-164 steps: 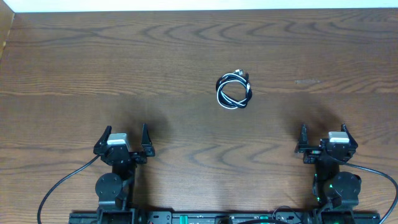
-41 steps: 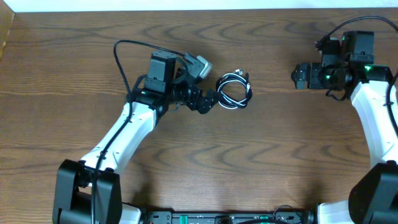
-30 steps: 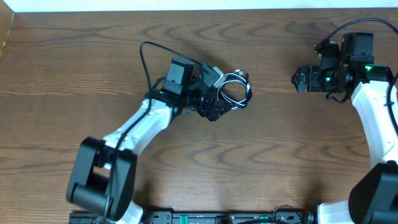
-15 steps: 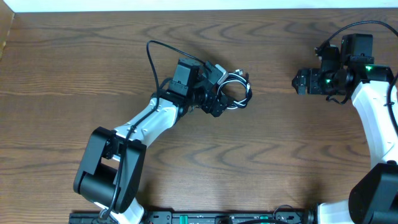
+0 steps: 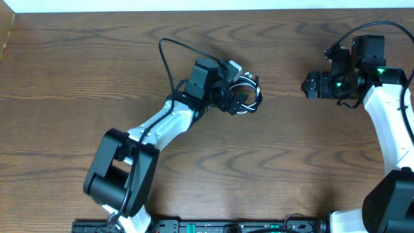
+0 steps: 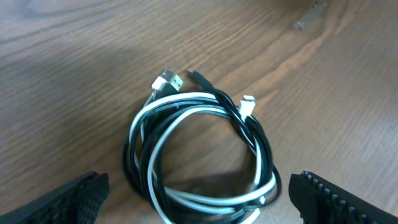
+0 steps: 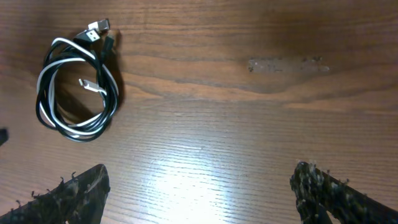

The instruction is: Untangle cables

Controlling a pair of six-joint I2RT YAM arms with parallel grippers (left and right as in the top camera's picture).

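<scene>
Left wrist view: the left gripper (image 6: 196, 186) is open wide and holds nothing. The low part of the cables (image 6: 186, 98) sits between its fingers, at the bottom middle of the frame. Black and white are wound into one ring, with the plugs at the top. If it shuts here, it may pinch both at once and pull the twist tighter. The right gripper (image 7: 199, 180) is wide open too and empty, far from the cables.

The table (image 7: 249, 137) is smooth wood grain with a soft sheen. The cables (image 6: 186, 102) wear glossy plastic jackets; one plug (image 6: 168, 81) is shiny metal.
</scene>
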